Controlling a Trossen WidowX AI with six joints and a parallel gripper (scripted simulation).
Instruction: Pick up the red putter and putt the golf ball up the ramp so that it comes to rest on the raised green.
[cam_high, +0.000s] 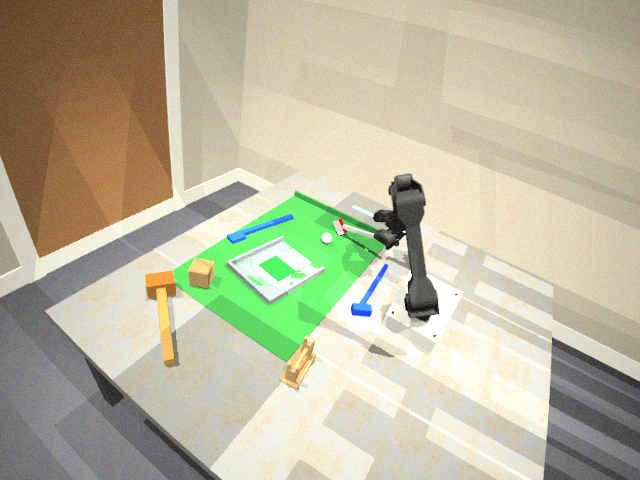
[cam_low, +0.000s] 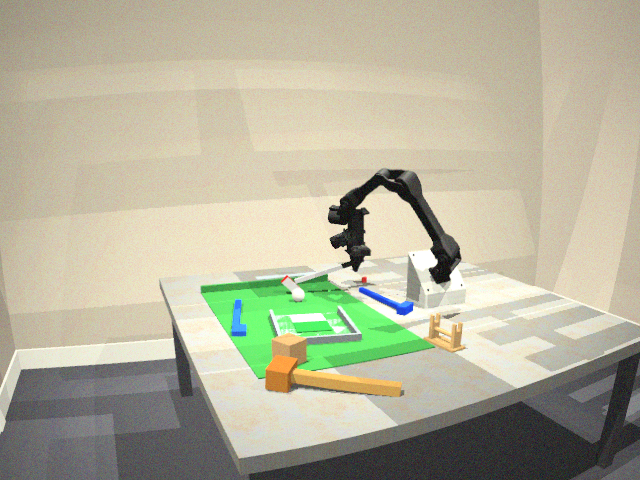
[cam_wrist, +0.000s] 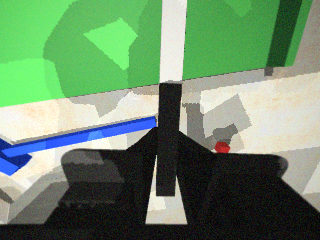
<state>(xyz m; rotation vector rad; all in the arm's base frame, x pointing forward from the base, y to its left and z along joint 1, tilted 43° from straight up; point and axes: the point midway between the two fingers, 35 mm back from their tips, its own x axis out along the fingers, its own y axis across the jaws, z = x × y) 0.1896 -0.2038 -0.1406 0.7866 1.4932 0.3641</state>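
the gripper (nearly closed) pinches the putter by its dark grip.

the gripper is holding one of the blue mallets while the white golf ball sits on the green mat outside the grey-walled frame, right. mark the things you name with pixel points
Not a blue mallet: the gripper (cam_high: 386, 238) (cam_low: 355, 267) (cam_wrist: 163, 131) holds the red-and-white putter (cam_high: 358, 230) (cam_low: 321, 273) (cam_wrist: 172, 42), as the exterior view shows. The rest stands.

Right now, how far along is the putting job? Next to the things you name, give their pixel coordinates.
The red-and-white putter (cam_high: 356, 229) (cam_low: 321, 273) (cam_wrist: 173, 42) is picked up, shut in the black gripper (cam_high: 391, 238) (cam_low: 354, 266) (cam_wrist: 163, 131). Its head is near the white golf ball (cam_high: 326, 238) (cam_low: 298, 295). The ball still needs putting onto the raised green (cam_high: 277, 268) (cam_low: 311, 326).
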